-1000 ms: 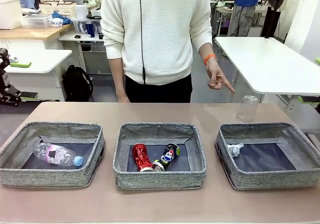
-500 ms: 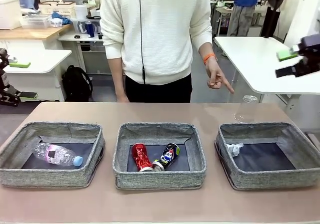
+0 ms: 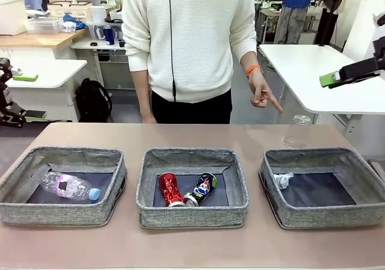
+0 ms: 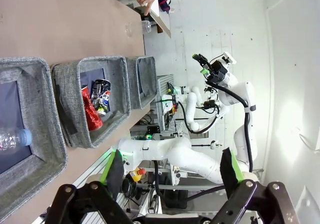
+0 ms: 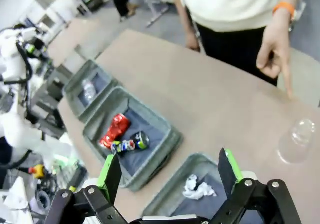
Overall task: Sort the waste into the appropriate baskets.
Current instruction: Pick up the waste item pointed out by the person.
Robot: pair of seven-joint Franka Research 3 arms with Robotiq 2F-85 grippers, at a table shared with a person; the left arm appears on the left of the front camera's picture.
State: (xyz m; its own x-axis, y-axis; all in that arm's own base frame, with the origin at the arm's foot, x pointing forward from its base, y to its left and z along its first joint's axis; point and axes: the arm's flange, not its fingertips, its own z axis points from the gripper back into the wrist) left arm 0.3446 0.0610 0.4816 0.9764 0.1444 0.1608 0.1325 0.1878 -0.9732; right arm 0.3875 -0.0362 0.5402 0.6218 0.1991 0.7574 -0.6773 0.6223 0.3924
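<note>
Lying in the left basket (image 3: pixel 18 172) is a clear bottle with a blue cap (image 3: pixel 70 186). The middle basket (image 3: pixel 146 180) holds a squashed red can (image 3: pixel 169 189) touching a squashed dark can (image 3: pixel 203 187). A crumpled white paper wad (image 3: pixel 281 180) sits in the right basket (image 3: pixel 361 168). A clear cup (image 3: pixel 297 131) stands on the tabletop (image 3: pixel 198 135), under the person's pointing hand (image 3: pixel 261 94). The right claw (image 5: pixel 170 179) and the left claw (image 4: pixel 172 171) are both spread wide, holding nothing.
</note>
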